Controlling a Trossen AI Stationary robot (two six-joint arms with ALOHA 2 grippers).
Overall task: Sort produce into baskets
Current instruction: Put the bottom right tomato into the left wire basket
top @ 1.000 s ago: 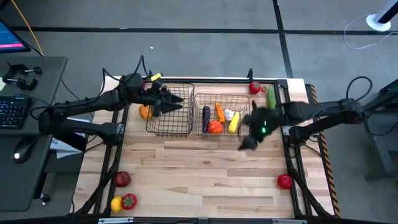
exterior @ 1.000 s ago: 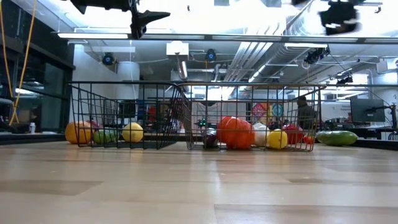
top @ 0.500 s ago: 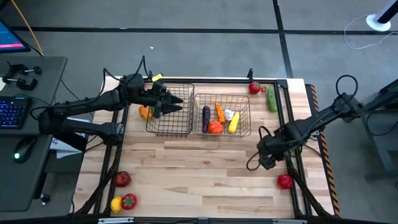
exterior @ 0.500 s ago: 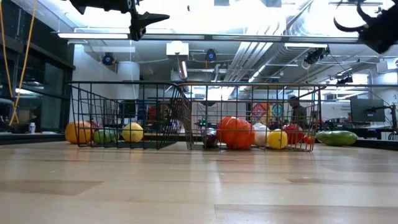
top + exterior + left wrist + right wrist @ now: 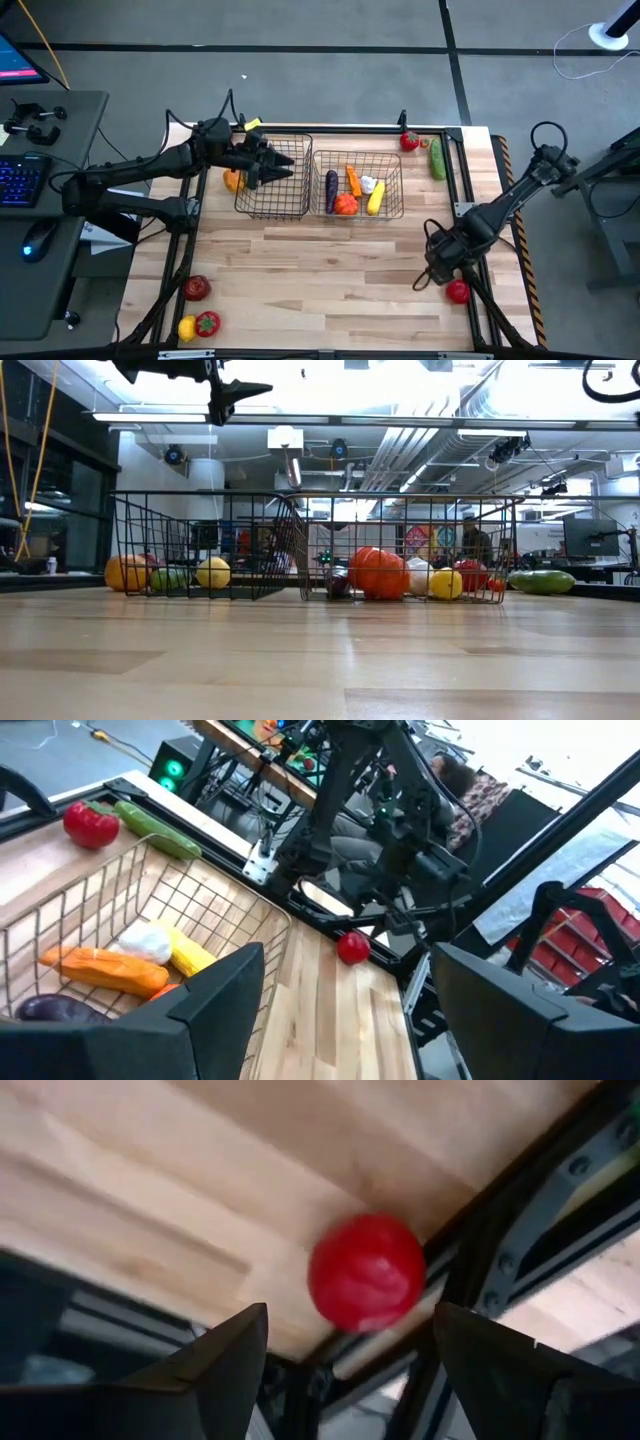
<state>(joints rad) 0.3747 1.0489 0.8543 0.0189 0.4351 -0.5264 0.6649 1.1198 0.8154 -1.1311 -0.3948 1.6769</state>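
While my left hand (image 5: 283, 166) waits spread and empty above the narrower basket (image 5: 273, 205), my right hand (image 5: 436, 276) hangs over the counter (image 5: 330, 270) near its right edge — fingers apart, holding nothing. Just beside it lies a red fruit (image 5: 458, 291) — next I judge I must drop down, close on it, and carry it to the wider basket (image 5: 394, 190).

My right claw (image 5: 433, 277) hangs open over a wooden table (image 5: 330, 270), a red ball (image 5: 458, 291) on the boards just beside it at the edge. Far across from it lie a tomato (image 5: 196, 288), a strawberry (image 5: 207, 323) and a lemon (image 5: 186, 328). Two baskets (image 5: 273, 178) stand well beyond it, one under my left claw (image 5: 285, 165), with an orange (image 5: 233, 181), cucumber (image 5: 437, 158) and red fruit (image 5: 409, 141) outside them.
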